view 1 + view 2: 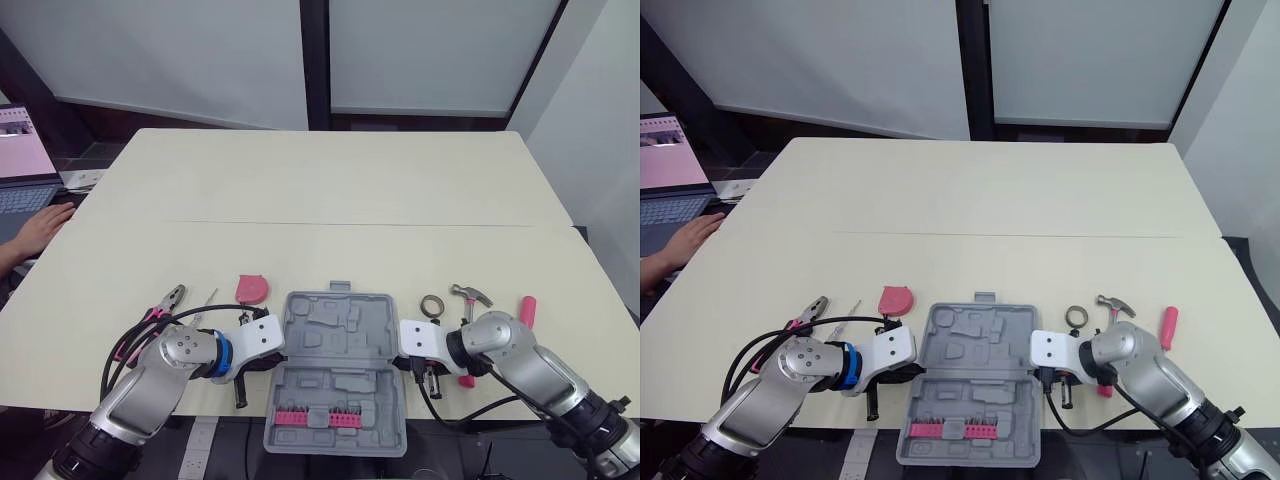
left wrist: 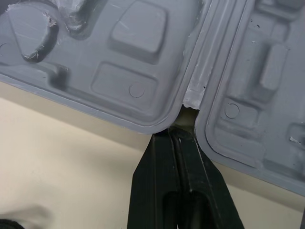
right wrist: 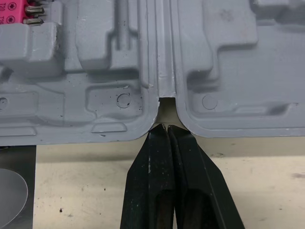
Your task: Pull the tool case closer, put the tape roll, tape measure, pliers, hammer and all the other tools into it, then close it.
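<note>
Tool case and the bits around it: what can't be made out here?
Hammer: handle partly hidden behind the right arm, left eye view.
Pliers: handles partly covered by a black cable.
Thin tool beside the pliers: too small to identify.
Person's hand: the rest cut off by the left edge.

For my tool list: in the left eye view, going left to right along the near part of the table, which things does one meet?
Pliers → thin tool → tape measure → tool case → tape roll → hammer → pink-handled tool.
</note>
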Robot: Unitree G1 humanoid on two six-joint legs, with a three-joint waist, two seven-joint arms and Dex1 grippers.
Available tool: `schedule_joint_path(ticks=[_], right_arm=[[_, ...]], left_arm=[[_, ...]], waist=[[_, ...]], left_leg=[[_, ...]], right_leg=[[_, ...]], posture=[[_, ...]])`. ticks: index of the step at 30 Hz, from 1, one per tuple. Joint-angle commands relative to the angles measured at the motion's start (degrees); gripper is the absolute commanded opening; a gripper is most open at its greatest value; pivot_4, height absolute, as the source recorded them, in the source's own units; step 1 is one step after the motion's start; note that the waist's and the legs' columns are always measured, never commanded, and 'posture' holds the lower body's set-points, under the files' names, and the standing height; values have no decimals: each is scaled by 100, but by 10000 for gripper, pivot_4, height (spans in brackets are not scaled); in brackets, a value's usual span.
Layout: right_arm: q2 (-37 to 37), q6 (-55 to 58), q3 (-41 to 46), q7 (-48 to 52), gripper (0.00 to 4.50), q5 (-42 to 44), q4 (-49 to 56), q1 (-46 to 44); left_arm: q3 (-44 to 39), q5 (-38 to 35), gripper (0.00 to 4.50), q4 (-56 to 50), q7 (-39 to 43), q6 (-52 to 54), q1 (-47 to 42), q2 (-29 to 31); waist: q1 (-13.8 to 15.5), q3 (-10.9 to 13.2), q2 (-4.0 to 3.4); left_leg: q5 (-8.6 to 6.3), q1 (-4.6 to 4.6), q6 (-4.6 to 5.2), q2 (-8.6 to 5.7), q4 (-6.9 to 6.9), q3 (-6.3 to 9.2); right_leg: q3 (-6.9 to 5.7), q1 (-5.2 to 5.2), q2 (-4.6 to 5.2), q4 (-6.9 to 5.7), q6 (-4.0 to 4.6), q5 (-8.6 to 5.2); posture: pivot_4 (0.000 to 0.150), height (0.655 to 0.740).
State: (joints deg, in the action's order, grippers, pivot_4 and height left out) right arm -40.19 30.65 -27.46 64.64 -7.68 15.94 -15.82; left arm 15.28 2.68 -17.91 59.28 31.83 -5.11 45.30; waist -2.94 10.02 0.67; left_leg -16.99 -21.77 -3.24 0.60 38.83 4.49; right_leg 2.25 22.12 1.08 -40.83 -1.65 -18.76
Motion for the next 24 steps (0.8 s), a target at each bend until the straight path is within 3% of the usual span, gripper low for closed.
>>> schedule_joint_path(ticks=[1, 10, 17, 20, 24], right_arm=[[-48, -119, 52, -58, 251, 56, 110, 9], [-478, -513, 343, -214, 251, -9, -187, 173], [-703, -781, 1182, -190, 251, 663, -22, 425], [-580, -1013, 2023, -180, 0, 1443, 37, 568], [-792, -1231, 3147, 162, 8412, 2343, -302, 415]], left_arm=[[123, -50, 0, 16, 3, -17, 72, 35], [-262, -167, 0, 301, -80, -289, 99, 257], [-1410, -1122, 0, 474, -5, -729, 143, 220], [-2235, -1831, 5827, 750, 359, -916, 231, 305], [-3351, -2520, 18596, 1488, 822, -1041, 178, 602]], waist=[[1, 0, 0], [9, 0, 1], [40, 6, 11], [39, 10, 15], [34, 14, 19]], left_leg=[[0, 0, 0, 0, 0, 0], [0, 1, 0, 1, 0, -1], [0, -5, 0, 2, 0, 3], [0, -4, 0, 8, 0, 1], [0, -1, 0, 9, 0, -3]], right_leg=[[0, 0, 0, 0, 0, 0], [0, -1, 1, 3, 0, 0], [-3, 0, 2, 6, 0, 0], [-2, 1, 8, 6, 0, 0], [-5, 0, 8, 6, 0, 0]], posture=[[1500, 7400], [1500, 7400], [1500, 7400], [1500, 7400], [1500, 7400]])
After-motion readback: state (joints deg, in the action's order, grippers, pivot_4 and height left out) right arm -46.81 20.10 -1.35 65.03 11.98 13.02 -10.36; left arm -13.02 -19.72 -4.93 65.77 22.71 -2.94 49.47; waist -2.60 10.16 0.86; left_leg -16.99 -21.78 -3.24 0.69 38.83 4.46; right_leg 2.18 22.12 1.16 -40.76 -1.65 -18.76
